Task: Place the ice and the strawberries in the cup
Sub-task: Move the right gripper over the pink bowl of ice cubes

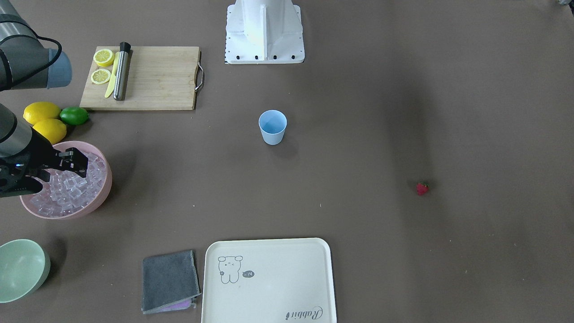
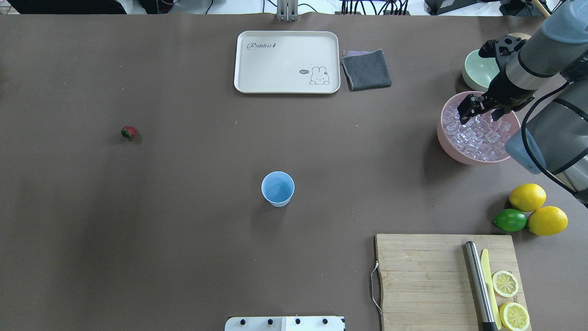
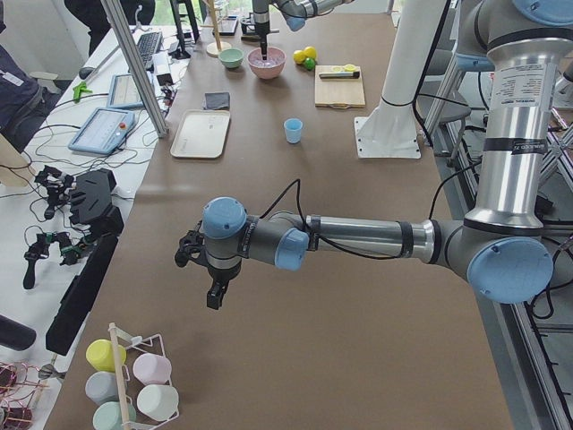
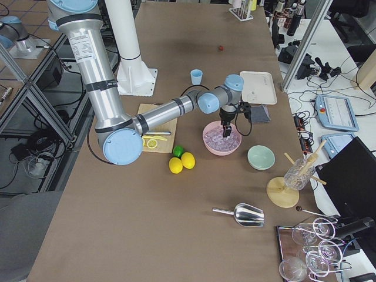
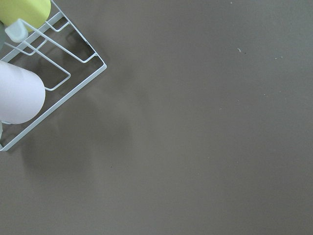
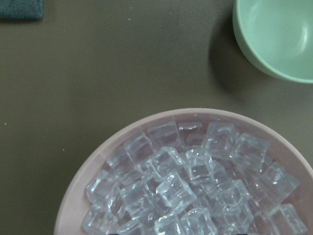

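The right gripper (image 2: pixel 477 115) hangs over the pink bowl (image 1: pixel 106 187), fingers pointing down at the ice (image 6: pixel 186 181). In the overhead view its two fingers stand spread apart, with cubes showing between them. They hold nothing. The exterior right view places the fingertips at or just above the top of the pile; actual contact cannot be confirmed.

The left gripper (image 3: pixel 215 300) hangs over bare table at the robot's left end, near a wire rack (image 5: pixel 73 73) of pastel cups. It appears only in the exterior left view, so whether its fingers are spread or pressed together cannot be told.

Location of task items:
- Ice: many clear cubes heaped in the pink bowl, on the robot's right side.
- Cup (image 1: pixel 272 127): light blue, upright, mouth up, near the table centre, well apart from the bowl and from both grippers.
- Strawberry (image 1: pixel 422 188): lying alone on the table on the robot's left side, well apart from the cup.

Other items: a pale green bowl (image 1: pixel 20 269) stands near the pink bowl. Two lemons (image 2: pixel 537 209) and a lime (image 2: pixel 510 220) lie touching one another between the pink bowl and a wooden cutting board (image 2: pixel 427 276). A cream tray (image 2: pixel 287 62) lies just beside a grey cloth (image 2: pixel 366 69).
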Available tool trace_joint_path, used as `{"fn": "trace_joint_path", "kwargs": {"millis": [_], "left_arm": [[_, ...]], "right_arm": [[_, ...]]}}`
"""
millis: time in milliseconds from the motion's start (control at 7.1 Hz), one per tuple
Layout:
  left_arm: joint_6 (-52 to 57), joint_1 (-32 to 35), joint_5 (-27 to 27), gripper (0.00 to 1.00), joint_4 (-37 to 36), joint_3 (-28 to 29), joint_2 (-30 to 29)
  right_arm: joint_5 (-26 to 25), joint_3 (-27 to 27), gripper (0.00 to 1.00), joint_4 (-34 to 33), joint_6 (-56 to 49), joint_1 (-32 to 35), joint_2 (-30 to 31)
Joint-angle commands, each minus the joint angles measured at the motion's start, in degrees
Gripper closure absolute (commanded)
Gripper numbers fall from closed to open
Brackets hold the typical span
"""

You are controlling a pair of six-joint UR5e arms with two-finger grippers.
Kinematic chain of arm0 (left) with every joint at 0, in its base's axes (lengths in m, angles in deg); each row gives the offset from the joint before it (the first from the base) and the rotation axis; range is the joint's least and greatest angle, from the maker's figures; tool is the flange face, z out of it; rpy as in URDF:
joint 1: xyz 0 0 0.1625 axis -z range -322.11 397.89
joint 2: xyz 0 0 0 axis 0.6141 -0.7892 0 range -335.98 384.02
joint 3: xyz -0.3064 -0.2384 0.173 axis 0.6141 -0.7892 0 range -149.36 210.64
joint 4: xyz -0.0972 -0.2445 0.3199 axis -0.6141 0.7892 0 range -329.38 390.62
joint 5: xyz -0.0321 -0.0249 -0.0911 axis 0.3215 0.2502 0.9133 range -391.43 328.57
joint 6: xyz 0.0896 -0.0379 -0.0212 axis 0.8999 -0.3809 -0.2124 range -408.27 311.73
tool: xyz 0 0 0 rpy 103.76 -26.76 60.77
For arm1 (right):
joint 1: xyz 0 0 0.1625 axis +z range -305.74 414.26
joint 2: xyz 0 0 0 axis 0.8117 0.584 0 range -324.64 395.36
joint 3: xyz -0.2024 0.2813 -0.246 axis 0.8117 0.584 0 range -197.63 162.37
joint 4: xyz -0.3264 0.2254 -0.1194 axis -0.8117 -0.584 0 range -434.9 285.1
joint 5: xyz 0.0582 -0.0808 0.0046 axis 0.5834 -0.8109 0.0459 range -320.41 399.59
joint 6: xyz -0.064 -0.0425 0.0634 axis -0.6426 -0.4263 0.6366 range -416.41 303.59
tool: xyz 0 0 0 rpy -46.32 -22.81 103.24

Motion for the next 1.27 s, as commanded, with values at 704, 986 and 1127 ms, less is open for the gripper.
{"fn": "trace_joint_path", "kwargs": {"millis": [704, 986, 1127], "left_arm": [[0.0, 0.03, 0.0, 0.02, 0.02, 0.26, -0.58], [0.0, 0.03, 0.0, 0.02, -0.07, 0.35, -0.93], [0.0, 0.03, 0.0, 0.02, -0.07, 0.35, -1.02]], "right_arm": [[-0.51, 2.76, 0.15, -0.8, 1.47, -3.55, 0.25], [-0.51, 3.89, 0.22, -0.72, 1.38, -4.17, 0.7], [-0.51, 3.9, 0.52, -0.8, 1.3, -4.17, 0.7]]}}
